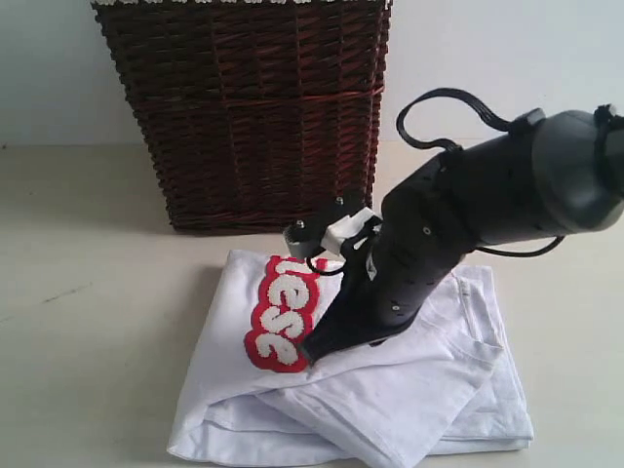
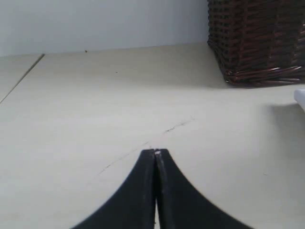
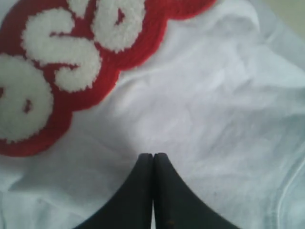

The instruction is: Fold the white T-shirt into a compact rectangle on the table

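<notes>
Some way off from the wicker basket (image 1: pixel 244 107), over bare table (image 1: pixel 78 292): left gripper (image 2: pixel 156 152), jaws pressed flat together, nothing between them. Out of the exterior view altogether.

Just in front of the basket, close to its base: the white T-shirt (image 1: pixel 390 390), folded into a rough, several-layered rectangle. Soft and rumpled, edges uneven on the side away from the basket, one flap lying slantwise across the top. Fuzzy white lettering (image 1: pixel 283 317) with a thick red outline toward the left end, turned sideways, running away from the basket. Ribbed collar (image 1: pixel 483 312) at the right end. Long axis parallel to the basket's front face, neck end pointing right, past the basket's right corner.

Reaching down from the right, in front of the basket's right half: right gripper (image 1: pixel 310 353), jaws closed tight with no cloth seen between them, tip just beside the far end of the lettering. Touching the cloth or barely above it: cannot tell.
</notes>
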Tool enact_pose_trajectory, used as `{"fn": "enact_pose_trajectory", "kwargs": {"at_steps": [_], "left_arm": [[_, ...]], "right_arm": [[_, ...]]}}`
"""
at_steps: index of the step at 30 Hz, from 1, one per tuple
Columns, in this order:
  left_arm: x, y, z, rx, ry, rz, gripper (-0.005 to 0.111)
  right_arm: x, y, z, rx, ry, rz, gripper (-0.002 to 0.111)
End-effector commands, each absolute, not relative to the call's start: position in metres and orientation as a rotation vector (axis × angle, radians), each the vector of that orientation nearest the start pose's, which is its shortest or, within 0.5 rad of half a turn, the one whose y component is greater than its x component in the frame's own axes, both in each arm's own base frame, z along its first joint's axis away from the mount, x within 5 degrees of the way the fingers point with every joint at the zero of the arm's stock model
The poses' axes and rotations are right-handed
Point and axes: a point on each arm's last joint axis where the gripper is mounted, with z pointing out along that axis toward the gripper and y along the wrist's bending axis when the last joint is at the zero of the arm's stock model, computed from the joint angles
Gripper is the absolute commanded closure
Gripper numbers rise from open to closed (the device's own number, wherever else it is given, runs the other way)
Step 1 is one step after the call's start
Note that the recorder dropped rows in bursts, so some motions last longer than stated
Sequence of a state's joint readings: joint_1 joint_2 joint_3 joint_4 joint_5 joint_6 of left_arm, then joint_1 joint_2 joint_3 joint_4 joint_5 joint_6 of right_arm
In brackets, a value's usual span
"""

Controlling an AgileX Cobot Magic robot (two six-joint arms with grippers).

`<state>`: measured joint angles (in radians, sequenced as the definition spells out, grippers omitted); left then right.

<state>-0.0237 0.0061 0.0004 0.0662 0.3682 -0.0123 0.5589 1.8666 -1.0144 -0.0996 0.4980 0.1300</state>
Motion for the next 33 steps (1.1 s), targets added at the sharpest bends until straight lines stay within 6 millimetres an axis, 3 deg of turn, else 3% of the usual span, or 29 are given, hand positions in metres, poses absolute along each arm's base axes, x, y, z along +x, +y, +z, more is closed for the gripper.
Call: {"fn": "enact_pose_trajectory", "kwargs": {"at_steps": [1,8,10,13,18,23,28,33], "left_arm": [[0.053,0.001,0.18,0.05,1.848,0.039,0.107],[0.053,0.001,0.18,0.05,1.848,0.039,0.107],[0.053,0.001,0.18,0.05,1.848,0.039,0.107],[0.053,0.001,0.18,0.05,1.848,0.039,0.107],[0.053,0.001,0.18,0.05,1.848,0.039,0.107],[0.053,0.001,0.18,0.05,1.848,0.039,0.107],[0.053,0.001,0.18,0.05,1.848,0.039,0.107],[0.053,0.001,0.18,0.05,1.848,0.039,0.107]], "right_arm": [[0.292,0.176,0.117,-0.719,2.798,0.034,0.108],[0.298,0.181,0.096,-0.723,2.807,0.042,0.108],[0.3,0.182,0.099,-0.748,2.809,0.029,0.108],[0.305,0.184,0.117,-0.743,2.747,0.051,0.108],[0.304,0.184,0.178,-0.687,2.552,0.135,0.108],[0.285,0.172,0.252,-0.63,2.372,0.196,0.108],[0.249,0.149,0.327,-0.564,2.166,0.259,0.108],[0.191,0.113,0.4,-0.486,1.903,0.331,0.108]]}}
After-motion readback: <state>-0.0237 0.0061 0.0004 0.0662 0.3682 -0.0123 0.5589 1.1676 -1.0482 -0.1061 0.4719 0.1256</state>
